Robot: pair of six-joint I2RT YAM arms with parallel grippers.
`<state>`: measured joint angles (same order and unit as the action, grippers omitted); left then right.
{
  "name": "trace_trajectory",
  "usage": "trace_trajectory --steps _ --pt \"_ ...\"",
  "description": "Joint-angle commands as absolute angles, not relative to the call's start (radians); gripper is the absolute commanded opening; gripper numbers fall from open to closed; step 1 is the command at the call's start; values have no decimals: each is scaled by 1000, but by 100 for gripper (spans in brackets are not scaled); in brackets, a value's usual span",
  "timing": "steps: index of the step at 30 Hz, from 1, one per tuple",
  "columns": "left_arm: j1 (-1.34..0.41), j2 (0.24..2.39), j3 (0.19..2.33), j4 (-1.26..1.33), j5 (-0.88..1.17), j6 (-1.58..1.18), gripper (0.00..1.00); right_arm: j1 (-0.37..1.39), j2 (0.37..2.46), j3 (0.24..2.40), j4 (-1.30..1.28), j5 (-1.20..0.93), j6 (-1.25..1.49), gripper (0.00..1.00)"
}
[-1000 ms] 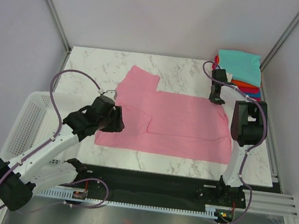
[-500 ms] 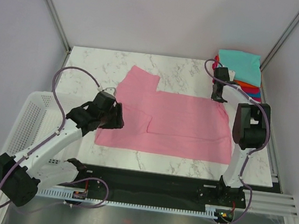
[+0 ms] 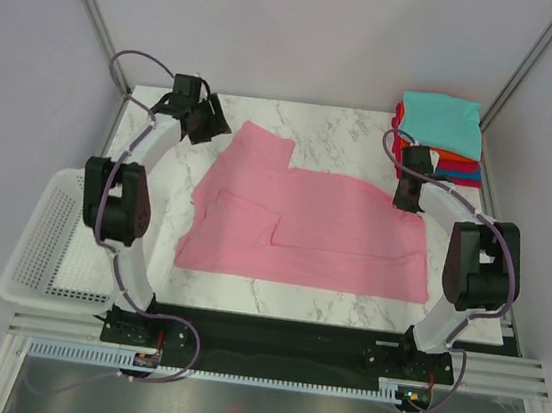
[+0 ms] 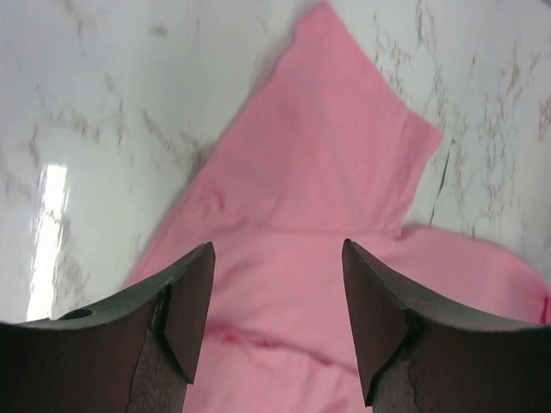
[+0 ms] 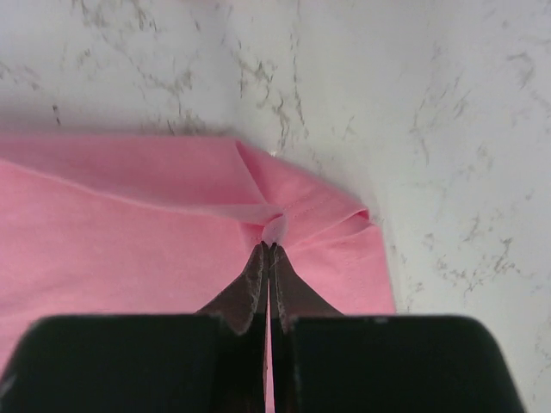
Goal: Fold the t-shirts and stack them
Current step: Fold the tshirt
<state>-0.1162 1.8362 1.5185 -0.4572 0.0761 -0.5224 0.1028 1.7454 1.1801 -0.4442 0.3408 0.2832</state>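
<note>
Right end effector (image 5: pixel 269 248), seen from its wrist camera: both fingers pressed together, clamped on a small pucker of the pink t-shirt (image 5: pixel 129 241) at its far-right corner, where the cloth gathers into folds that run to the fingertips. In the overhead view the same end effector (image 3: pixel 408 198) sits at the far-right edge of the pink t-shirt (image 3: pixel 323 233), which lies spread on the marble surface (image 3: pixel 346 125) with its long axis running left to right. One sleeve points toward the far left corner, and a folded-over flap lies along the left part of the shirt's body.

Left end effector (image 3: pixel 206 122): reached to the far left of the surface, just beside that sleeve. Its wrist view shows the left end effector (image 4: pixel 277 249) with fingers standing well apart, the sleeve and shoulder of the pink t-shirt (image 4: pixel 327 155) framed between them; contact with the cloth cannot be told.

Stack of folded t-shirts (image 3: pixel 443 116): at the far right corner, teal on top, with orange, blue and red edges showing beneath.

White mesh basket (image 3: pixel 42 228): beside the left edge of the surface.
</note>
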Motion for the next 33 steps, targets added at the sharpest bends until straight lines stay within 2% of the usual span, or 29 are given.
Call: trace_trajectory --steps 1,5,11,16,20,26,29,32,33 --pt "-106 2090 1743 -373 230 -431 68 104 1700 1132 -405 267 294 0" --pt "-106 2386 2128 -394 343 -403 69 106 1684 1103 -393 235 302 0" --pt "-106 2661 2417 -396 335 -463 70 106 1684 1103 -377 172 311 0" --pt "-109 2714 2453 -362 310 -511 63 104 1674 1108 -371 158 308 0" --pt "-113 2715 2415 -359 365 -509 55 104 1667 1114 -370 153 310 0" --pt "-123 2654 2292 -330 347 -508 55 104 1675 1109 -368 149 314 0" --pt "-124 2661 2304 -330 354 -506 42 106 1683 1100 -362 147 316 0" --pt "-124 2668 2313 -327 359 -511 19 106 1695 1101 -359 150 314 0" --pt "-124 2666 2316 -325 359 -509 7 104 1698 1101 -359 152 314 0"
